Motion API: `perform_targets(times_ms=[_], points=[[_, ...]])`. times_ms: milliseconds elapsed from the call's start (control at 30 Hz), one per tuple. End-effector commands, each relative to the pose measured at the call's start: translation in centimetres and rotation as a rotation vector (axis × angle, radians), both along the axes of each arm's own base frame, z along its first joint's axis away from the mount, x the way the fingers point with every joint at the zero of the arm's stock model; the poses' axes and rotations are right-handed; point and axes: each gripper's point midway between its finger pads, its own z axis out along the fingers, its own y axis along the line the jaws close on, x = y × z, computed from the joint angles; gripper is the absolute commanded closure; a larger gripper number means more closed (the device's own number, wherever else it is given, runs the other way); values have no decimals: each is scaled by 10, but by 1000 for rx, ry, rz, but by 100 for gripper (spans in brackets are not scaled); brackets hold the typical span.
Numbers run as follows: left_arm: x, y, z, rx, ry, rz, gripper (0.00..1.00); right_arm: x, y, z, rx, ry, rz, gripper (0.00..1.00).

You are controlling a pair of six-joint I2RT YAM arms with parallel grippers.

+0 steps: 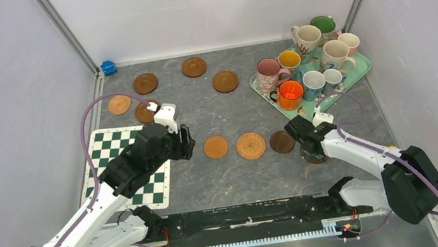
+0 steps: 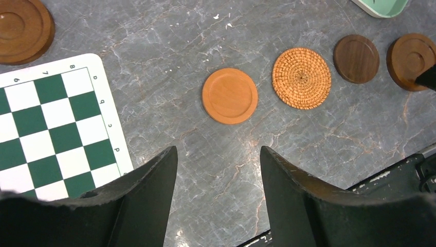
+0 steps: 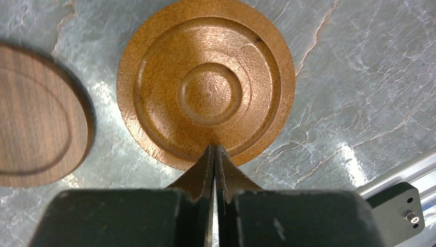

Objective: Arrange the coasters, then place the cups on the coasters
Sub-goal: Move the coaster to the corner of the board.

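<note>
Nearest the arms, the right gripper (image 3: 214,150) has its black jaws pressed together with nothing between them. Its tips are over the near rim of a round brown coaster (image 3: 205,82) with a pebbled surface, raised concentric rings and a domed centre. Whether the tips touch it cannot be told. This coaster lies flat on the grey, veined, stone-look table (image 1: 234,115).

The left gripper (image 2: 218,150) hangs above bare table with its jaws apart and holding nothing, beside the green-white checkered mat (image 1: 125,162).

Just beyond, three discs lie flat in a line running left to right, close but apart. They are a smooth orange-brown wooden coaster (image 2: 229,95) with a shallow rim, a woven rattan coaster (image 2: 301,78) coiled in a spiral, and a dark walnut coaster (image 2: 356,58) with visible grain. All are round, so none has a long axis.

Farther back on the left, five more brown rimmed discs (image 1: 145,83) are scattered, one at the mat's far corner.

At the far right, a mint tray (image 1: 360,65) sits at an angle, crowded with upright mugs. They include an orange mug (image 1: 290,94) with its handle pointing left, a pink speckled mug (image 1: 269,72), one yellow inside (image 1: 289,59), a cream mug (image 1: 306,38) and one green inside (image 1: 323,25). A small blue object (image 1: 108,66) sits in the far left corner.
</note>
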Motion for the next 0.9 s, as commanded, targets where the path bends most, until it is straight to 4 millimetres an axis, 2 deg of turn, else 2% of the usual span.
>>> perform_targets(times_ms=[0, 267, 400, 567, 867], points=[[4, 11, 16, 18, -71, 27, 32, -55, 18, -25, 99, 203, 19, 100], [6, 18, 20, 14, -95, 63, 29, -78, 45, -29, 142, 258, 85, 100], [5, 20, 21, 12, -99, 71, 28, -82, 59, -33, 188, 256, 123, 100], [6, 22, 20, 14, -103, 83, 28, -83, 93, -39, 324, 236, 226, 100], [7, 26, 21, 18, -112, 104, 28, -90, 134, -27, 356, 249, 322, 100]])
